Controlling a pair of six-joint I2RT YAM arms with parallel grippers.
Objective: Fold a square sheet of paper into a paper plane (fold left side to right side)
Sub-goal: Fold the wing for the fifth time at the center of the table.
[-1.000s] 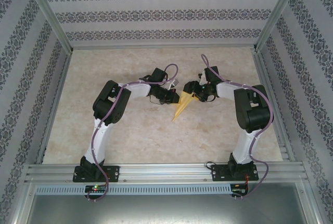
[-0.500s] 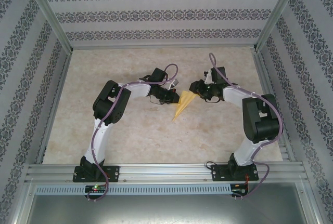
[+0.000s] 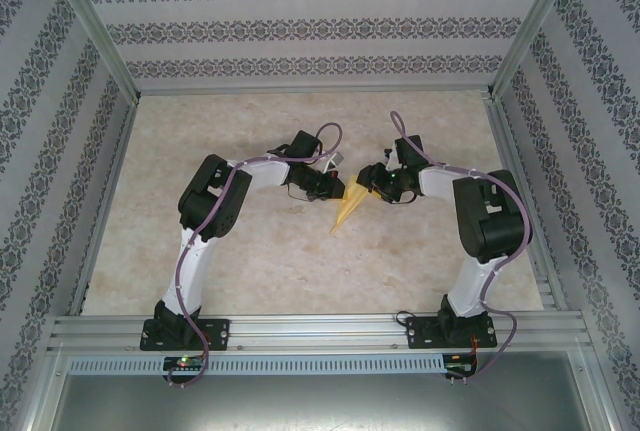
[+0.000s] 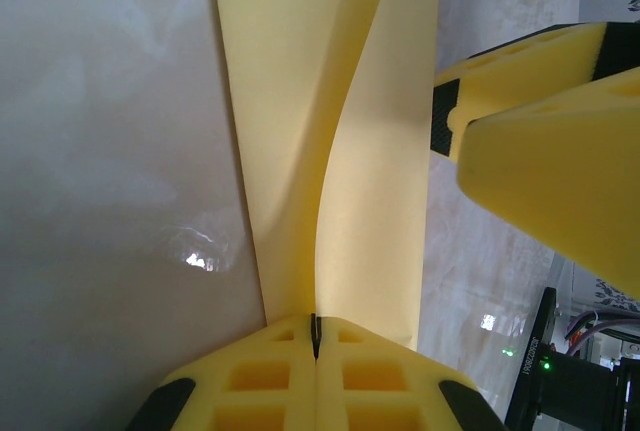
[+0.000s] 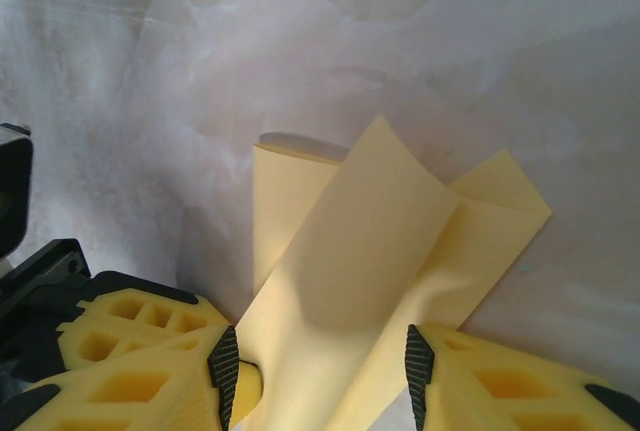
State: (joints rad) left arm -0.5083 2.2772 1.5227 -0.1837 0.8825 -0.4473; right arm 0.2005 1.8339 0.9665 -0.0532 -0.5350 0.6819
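Grip on the left: we see the left gripper pinched tight on an edge of the paper plane, a narrow yellow dart at the middle of the table, its tip toward the arm bases. To its right, the right gripper has its jaws apart, with loose paper flaps between them.

A pale marbled tabletop sits inside an aluminium frame, with striped patterned walls around it
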